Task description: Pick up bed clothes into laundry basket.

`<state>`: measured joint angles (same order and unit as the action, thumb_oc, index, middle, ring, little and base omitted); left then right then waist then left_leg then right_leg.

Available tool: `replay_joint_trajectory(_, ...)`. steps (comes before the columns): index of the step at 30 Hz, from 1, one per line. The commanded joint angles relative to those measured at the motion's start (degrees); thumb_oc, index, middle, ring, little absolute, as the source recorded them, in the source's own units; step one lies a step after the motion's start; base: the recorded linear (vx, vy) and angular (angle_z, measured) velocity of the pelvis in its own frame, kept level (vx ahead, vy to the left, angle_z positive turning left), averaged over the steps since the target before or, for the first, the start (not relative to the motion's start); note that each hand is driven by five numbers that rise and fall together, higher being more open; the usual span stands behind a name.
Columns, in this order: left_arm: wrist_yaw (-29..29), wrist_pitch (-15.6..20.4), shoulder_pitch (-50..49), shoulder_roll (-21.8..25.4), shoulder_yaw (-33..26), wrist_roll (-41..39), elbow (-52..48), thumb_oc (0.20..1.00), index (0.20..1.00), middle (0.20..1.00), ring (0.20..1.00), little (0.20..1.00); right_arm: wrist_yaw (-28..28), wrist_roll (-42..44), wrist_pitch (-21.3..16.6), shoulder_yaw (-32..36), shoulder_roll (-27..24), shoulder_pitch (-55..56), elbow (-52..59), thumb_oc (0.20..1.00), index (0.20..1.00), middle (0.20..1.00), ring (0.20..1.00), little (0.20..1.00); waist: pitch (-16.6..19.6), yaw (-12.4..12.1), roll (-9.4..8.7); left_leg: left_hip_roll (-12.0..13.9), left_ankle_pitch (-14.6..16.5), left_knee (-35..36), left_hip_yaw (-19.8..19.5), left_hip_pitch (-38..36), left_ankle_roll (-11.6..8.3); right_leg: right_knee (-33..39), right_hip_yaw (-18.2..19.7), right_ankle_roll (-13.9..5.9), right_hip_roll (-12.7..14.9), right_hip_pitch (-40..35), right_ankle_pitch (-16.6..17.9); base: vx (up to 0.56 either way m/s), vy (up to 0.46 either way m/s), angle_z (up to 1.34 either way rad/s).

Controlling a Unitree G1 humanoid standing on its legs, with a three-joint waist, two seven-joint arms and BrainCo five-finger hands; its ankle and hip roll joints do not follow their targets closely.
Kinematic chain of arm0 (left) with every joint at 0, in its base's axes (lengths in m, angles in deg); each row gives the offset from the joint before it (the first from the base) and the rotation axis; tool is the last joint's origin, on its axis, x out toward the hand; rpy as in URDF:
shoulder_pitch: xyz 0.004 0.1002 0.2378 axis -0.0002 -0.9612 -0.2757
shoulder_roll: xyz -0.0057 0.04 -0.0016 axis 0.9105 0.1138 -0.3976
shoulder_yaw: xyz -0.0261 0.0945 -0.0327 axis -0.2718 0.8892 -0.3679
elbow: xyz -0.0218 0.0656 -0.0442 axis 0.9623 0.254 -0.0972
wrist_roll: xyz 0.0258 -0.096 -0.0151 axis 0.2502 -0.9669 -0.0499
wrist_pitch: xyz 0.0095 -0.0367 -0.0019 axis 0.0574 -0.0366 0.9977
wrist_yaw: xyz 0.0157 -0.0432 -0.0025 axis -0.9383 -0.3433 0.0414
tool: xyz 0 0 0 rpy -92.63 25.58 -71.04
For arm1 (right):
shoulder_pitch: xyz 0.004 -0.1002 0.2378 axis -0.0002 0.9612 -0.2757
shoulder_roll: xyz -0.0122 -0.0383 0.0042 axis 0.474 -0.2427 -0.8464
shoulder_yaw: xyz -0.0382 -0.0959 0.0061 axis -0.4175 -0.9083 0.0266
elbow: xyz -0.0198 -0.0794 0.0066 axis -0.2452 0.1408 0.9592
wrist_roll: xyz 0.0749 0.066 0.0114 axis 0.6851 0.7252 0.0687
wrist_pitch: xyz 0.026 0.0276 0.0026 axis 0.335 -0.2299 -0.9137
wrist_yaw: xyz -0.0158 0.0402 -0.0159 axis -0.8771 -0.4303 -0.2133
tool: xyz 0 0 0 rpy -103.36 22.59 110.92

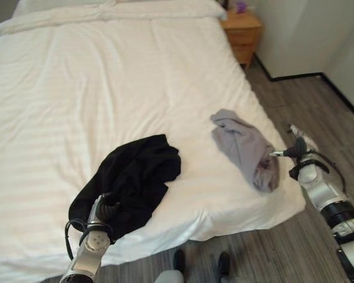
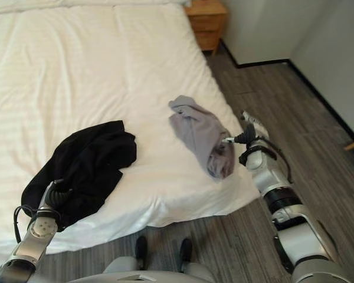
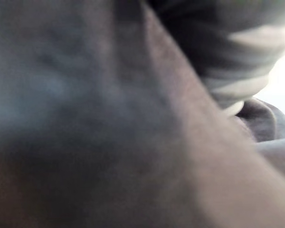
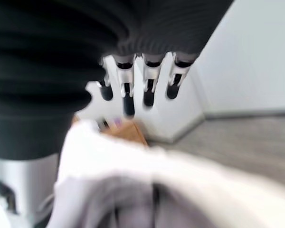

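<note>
A black garment [image 1: 133,177] lies crumpled on the white bed [image 1: 106,88] near its front edge. My left hand [image 1: 106,209] is pushed into the near side of it, and dark cloth [image 3: 85,118] sits right up against the left wrist view. A grey garment [image 1: 245,147] lies bunched near the bed's right front corner. My right hand [image 1: 299,147] is at the bed's right edge, just beside the grey garment and level with it. In the right wrist view its fingers [image 4: 149,88] are straight and hold nothing, with the grey garment [image 4: 109,204] below them.
A wooden nightstand [image 1: 242,29] stands at the bed's far right corner against the wall. Grey wood floor [image 1: 307,100] runs along the bed's right side and front. A pillow [image 1: 165,9] lies across the head of the bed.
</note>
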<state>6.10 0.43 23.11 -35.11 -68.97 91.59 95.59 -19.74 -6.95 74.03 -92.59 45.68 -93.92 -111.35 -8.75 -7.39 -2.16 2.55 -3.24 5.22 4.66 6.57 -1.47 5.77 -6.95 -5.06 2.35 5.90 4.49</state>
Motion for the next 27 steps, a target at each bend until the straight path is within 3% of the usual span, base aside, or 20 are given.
replay_joint_trajectory(1,-0.8,-1.3,-2.3,2.5,-0.1,-4.3,7.3,0.2,0.2,0.2,0.2,0.2,-2.6,3.1,-1.0,0.4,-1.2,-4.2,-2.1,1.0,1.0,1.0,1.0,1.0,-2.1,-1.3,-2.38,2.3,-1.0,-0.2,-4.9,4.7,-4.02,-0.8,-1.7,-4.39,5.1,1.4,-0.6,-0.06,-0.03,0.5)
replay_joint_trajectory(6,-1.5,0.9,2.1,1.2,2.2,-8.2,11.5,0.2,0.2,0.2,0.2,0.2,-4.0,6.6,-1.2,-0.7,0.5,-8.3,-12.8,1.0,1.0,1.0,1.0,1.0,-5.6,-2.9,-1.96,2.1,-2.9,-0.2,-6.0,10.6,-5.11,-0.8,-2.9,-4.33,5.1,6.5,0.0,-0.09,-0.016,0.25)
replay_joint_trajectory(7,-1.4,1.2,3.9,0.4,3.3,-9.3,13.6,0.2,0.2,0.2,0.2,0.2,-3.9,8.0,-1.1,-1.7,1.1,-9.9,-15.7,0.2,0.2,0.2,0.2,0.2,-6.4,-3.2,-1.92,2.1,-3.4,-0.2,-6.2,12.3,-5.39,-0.8,-3.2,-4.31,5.1,7.8,0.0,-0.08,-0.022,0.1)
replay_joint_trajectory(14,-0.6,0.8,3.4,0.4,3.8,-9.0,10.5,0.2,0.2,0.2,0.2,0.2,-3.4,8.4,-0.9,-2.7,-0.9,-11.4,-11.3,0.2,0.2,0.2,0.2,0.2,-6.5,-3.5,-2.51,2.3,-2.4,-0.2,-5.7,9.9,-5.09,-0.8,-3.0,-4.18,4.7,5.6,-1.3,0.0,0.014,0.02)
replay_joint_trajectory(21,2.5,0.0,-4.8,1.6,-1.1,-9.8,-2.7,0.2,0.2,0.2,0.2,0.2,-3.7,12.5,-1.5,4.7,-15.6,-13.7,3.1,0.2,0.2,0.2,0.2,0.2,-1.9,-2.3,-4.51,2.0,0.1,-0.2,-3.5,2.5,-4.13,-0.8,-1.7,-4.66,5.3,-0.1,-1.2,0.07,0.085,-0.13)
replay_joint_trajectory(22,2.4,-0.6,-6.0,1.1,-3.3,-10.6,-5.7,0.2,0.2,0.2,0.2,0.2,-4.1,14.2,-1.9,8.1,-20.1,-12.0,7.2,0.2,0.2,0.2,0.2,0.2,-0.4,-1.5,-4.95,1.9,1.3,-0.2,-3.2,0.7,-4.01,-0.8,-1.4,-4.88,5.6,-1.8,-1.6,0.06,0.11,-0.09)
replay_joint_trajectory(23,2.4,-0.7,-6.0,1.2,-3.3,-10.6,-5.8,0.2,0.2,0.2,0.2,0.2,-4.0,14.1,-1.8,8.3,-20.1,-11.7,7.4,0.2,0.2,0.2,0.2,0.2,-0.3,-1.6,-5.04,1.9,0.9,-0.2,-3.2,1.0,-3.97,-0.8,-1.4,-4.88,5.7,-1.5,-1.2,0.05,0.11,-0.03)
replay_joint_trajectory(27,1.7,-2.1,-6.5,-1.0,-7.0,-11.5,-13.0,0.2,0.2,0.2,0.2,0.2,-6.3,17.7,-2.8,19.7,-26.1,-3.4,15.4,0.2,0.2,0.2,0.2,0.2,3.5,1.3,-5.33,1.5,2.7,-0.2,-2.1,-2.6,-3.46,-0.8,-0.4,-5.34,6.6,-4.0,-1.5,0.03,0.103,-0.26)
